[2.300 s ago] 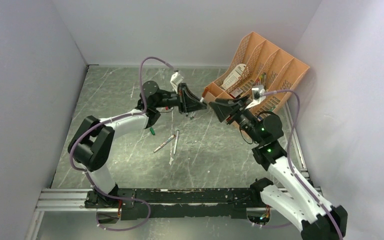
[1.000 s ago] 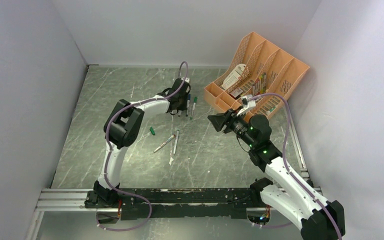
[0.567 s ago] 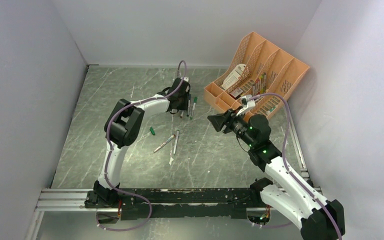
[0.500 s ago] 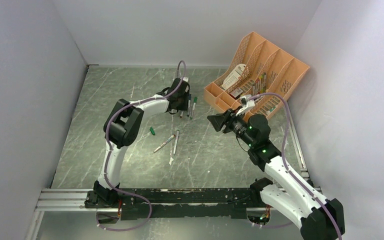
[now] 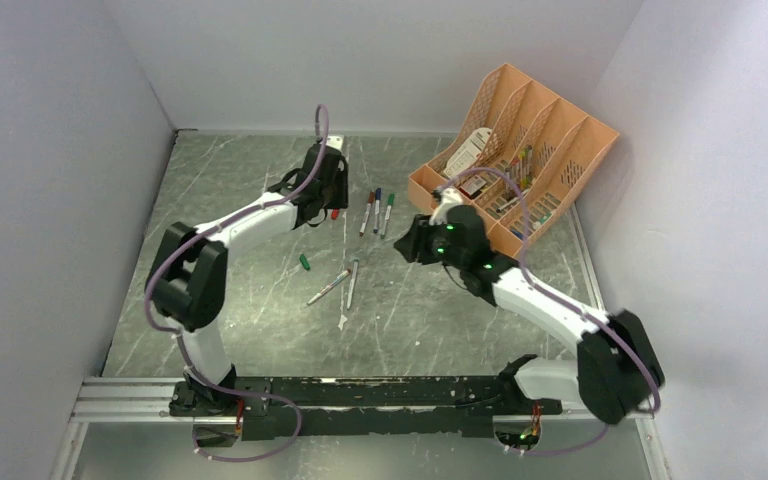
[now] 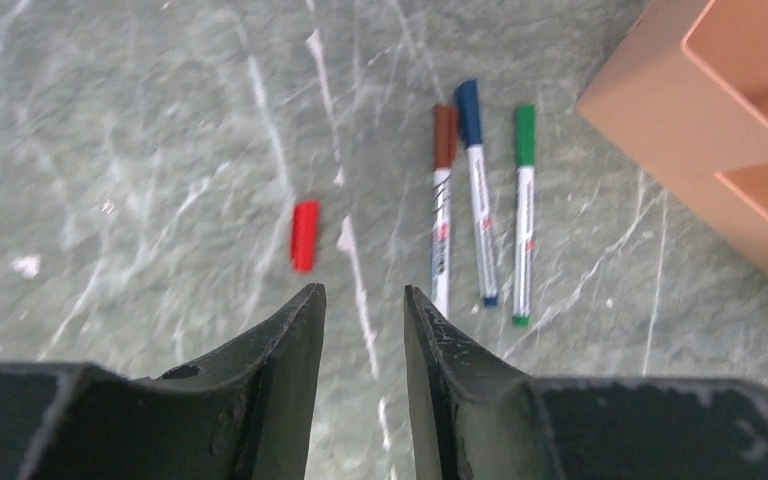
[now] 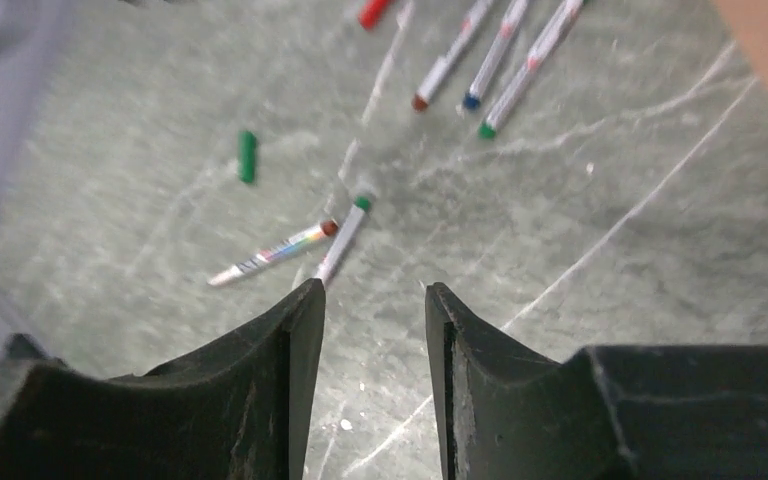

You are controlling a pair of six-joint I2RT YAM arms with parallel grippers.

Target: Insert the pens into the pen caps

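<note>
Wide bare surface (image 5: pixel 220 330) left and near; tight only far right, against the orange organiser (image 5: pixel 550 140). Just left of its edge, three capped pens (image 6: pixel 480 200) side by side. Further left, red cap (image 6: pixel 303 235); nearer centre, green cap (image 7: pixel 247 156) and two loose pens (image 7: pixel 340 240). Both released, empty: left pincer (image 6: pixel 365 295) near the red cap, right pincer (image 7: pixel 368 290) over centre. Since a second ago: left one drawn left off the pen row, right one swung left.

Worktop (image 6: pixel 110 120): grey-green marble pattern, white veins.
White barrels with red-and-black print: brown-capped pen (image 6: pixel 442 200), blue-capped pen (image 6: pixel 477 190), green-capped pen (image 6: pixel 523 210). Loose red cap (image 6: pixel 303 235), green cap (image 7: pixel 247 156). Organiser (image 6: pixel 720 120) peach-orange.
</note>
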